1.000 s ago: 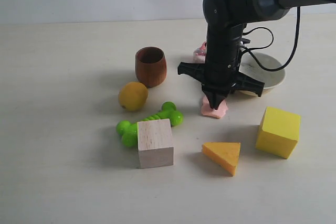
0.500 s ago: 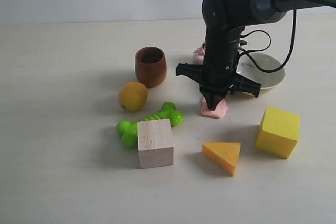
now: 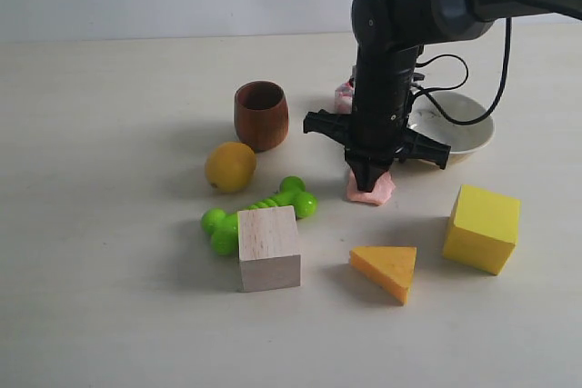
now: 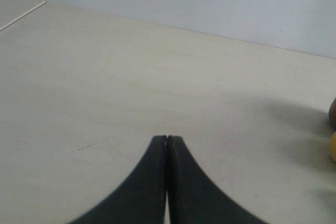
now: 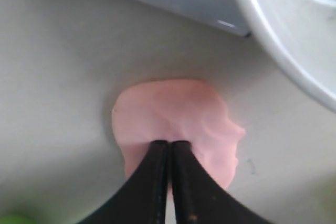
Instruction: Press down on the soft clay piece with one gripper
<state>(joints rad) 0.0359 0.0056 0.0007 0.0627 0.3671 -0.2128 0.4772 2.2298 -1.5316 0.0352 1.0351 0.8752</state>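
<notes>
The soft clay piece (image 3: 371, 190) is a flat salmon-pink blob on the table between the green toy and the white bowl. My right gripper (image 3: 369, 179) stands upright over it, shut, with both closed tips resting on the clay's surface. The right wrist view shows the clay (image 5: 178, 114) spread under the right gripper (image 5: 169, 142), its outline lumpy on one side. My left gripper (image 4: 166, 138) is shut with nothing in it, over bare table; it does not show in the exterior view.
A white bowl (image 3: 473, 138) sits just right of the arm and a pink-and-white toy (image 3: 346, 93) behind it. A wooden cup (image 3: 261, 114), lemon (image 3: 229, 166), green toy (image 3: 259, 211), wooden cube (image 3: 269, 247), yellow wedge (image 3: 386, 269) and yellow cube (image 3: 482, 228) surround the clay.
The right gripper has shifted slightly left and down onto the clay. Nothing else has moved.
</notes>
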